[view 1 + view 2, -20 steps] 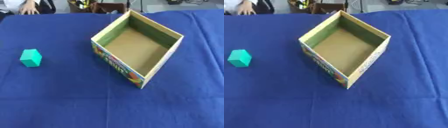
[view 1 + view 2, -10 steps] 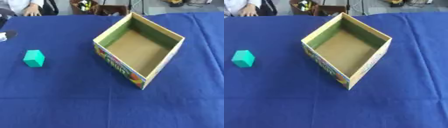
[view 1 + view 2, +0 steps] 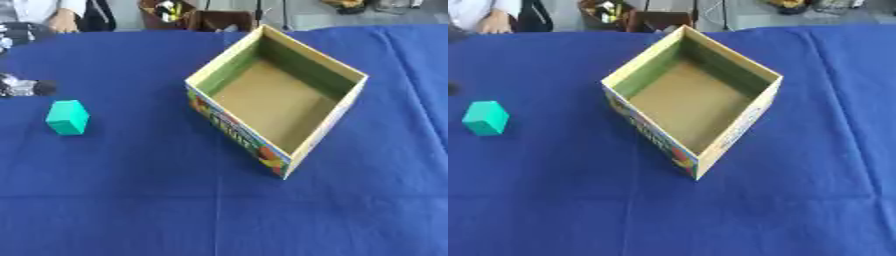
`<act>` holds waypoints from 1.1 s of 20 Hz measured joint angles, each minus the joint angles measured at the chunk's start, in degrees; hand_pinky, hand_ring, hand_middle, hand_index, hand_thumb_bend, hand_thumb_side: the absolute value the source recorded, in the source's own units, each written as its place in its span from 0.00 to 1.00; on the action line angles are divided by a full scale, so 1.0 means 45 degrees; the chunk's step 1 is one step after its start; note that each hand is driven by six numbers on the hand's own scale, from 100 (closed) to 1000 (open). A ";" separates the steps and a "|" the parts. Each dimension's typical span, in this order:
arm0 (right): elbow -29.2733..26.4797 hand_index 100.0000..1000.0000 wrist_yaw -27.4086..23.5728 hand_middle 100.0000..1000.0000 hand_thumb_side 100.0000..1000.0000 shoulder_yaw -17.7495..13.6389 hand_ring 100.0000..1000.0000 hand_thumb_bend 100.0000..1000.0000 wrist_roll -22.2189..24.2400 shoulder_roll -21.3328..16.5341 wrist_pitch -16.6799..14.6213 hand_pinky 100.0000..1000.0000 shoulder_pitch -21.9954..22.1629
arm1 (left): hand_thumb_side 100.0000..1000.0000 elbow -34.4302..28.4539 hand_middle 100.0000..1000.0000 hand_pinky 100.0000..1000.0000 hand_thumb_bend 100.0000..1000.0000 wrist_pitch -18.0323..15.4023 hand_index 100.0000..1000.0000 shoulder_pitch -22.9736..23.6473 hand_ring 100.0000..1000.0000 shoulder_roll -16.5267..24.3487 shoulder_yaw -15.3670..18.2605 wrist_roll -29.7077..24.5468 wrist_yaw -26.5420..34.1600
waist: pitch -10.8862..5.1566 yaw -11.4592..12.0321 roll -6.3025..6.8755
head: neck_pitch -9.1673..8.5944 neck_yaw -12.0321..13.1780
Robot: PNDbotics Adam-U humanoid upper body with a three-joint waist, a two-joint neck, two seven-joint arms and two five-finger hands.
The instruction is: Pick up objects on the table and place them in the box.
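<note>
- Left eye view: at the left edge, a black and silver part of the robot's left hand (image 3: 24, 88) pokes in; most of it is cut off by the frame, so I cannot tell whether it is spread, curled or pinching.
- It shows just up and to the left of the small teal block (image 3: 67, 117), apart from it and holding nothing that can be seen.
- The teal block sits on the blue cloth-covered tabletop (image 3: 131, 200), well to the left of the box.
- The open cardboard box with a green inside wall and a colourful printed outer side (image 3: 278, 100) stands turned corner-on near the middle of the tabletop; its brown floor is bare in the part that shows.
- The print on the box's front side is too blurred to read; only patches of red, yellow, green and blue show.
- At the upper left corner a dark, pale-flecked shape at the tabletop's far edge is cut off and cannot be made out.
- Right eye view: only a small dark smudge shows at the left edge just above the teal block; it is too little to say what it is.
- The block lies close to the left edge here, clear of the box, which stands a little right of centre.
- The right hand shows in neither view.
</note>
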 measured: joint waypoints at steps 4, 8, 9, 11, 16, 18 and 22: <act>0.0000 0.83 -0.0012 0.71 0.77 0.0002 0.85 0.00 0.0043 0.0000 0.0005 0.83 0.0000 | 0.76 0.0458 0.97 0.88 0.86 -0.0209 1.00 -0.0132 0.91 0.0000 -0.0001 -0.0474 -0.0714 | 0.0037 -0.0023 0.0000 | -0.0028 0.0007; 0.0000 0.83 -0.0012 0.71 0.77 0.0006 0.85 0.00 0.0078 0.0004 -0.0003 0.83 0.0000 | 0.73 0.0909 0.99 0.90 0.87 -0.0532 1.00 -0.0319 0.92 0.0000 -0.0003 -0.1006 -0.1077 | 0.0124 -0.0067 -0.0007 | -0.0116 0.0027; 0.0000 0.83 -0.0012 0.70 0.77 0.0010 0.85 0.00 0.0090 0.0007 0.0005 0.83 0.0000 | 0.72 0.0997 0.99 0.90 0.88 -0.0608 1.00 -0.0361 0.92 -0.0003 -0.0005 -0.1180 -0.1115 | 0.0143 -0.0073 -0.0013 | -0.0119 0.0045; 0.0000 0.83 -0.0012 0.70 0.77 0.0036 0.85 0.00 0.0125 0.0014 0.0024 0.83 0.0000 | 0.72 0.1140 0.99 0.90 0.87 -0.0711 1.00 -0.0490 0.92 -0.0017 -0.0008 -0.1507 -0.1174 | 0.0191 -0.0081 -0.0029 | -0.0150 0.0082; 0.0000 0.83 0.0013 0.70 0.76 0.0081 0.85 0.00 0.0212 0.0112 0.0032 0.83 -0.0017 | 0.70 0.1548 0.96 0.89 0.87 -0.0692 1.00 -0.0833 0.91 -0.0310 -0.0012 -0.1816 -0.1402 | 0.0318 -0.0168 -0.0044 | -0.0242 0.0181; 0.0000 0.83 0.0048 0.70 0.76 0.0082 0.85 0.00 0.0230 0.0131 0.0042 0.83 -0.0060 | 0.70 0.1825 0.94 0.88 0.87 -0.0718 1.00 -0.0989 0.90 -0.0454 -0.0008 -0.1790 -0.1558 | 0.0384 -0.0223 -0.0045 | -0.0322 0.0235; 0.0000 0.83 0.0104 0.70 0.76 0.0085 0.85 0.00 0.0247 0.0229 0.0056 0.83 -0.0101 | 0.68 0.2424 0.89 0.87 0.85 -0.0866 1.00 -0.1173 0.88 -0.0678 -0.0002 -0.1647 -0.1751 | 0.0491 -0.0281 -0.0045 | -0.0386 0.0275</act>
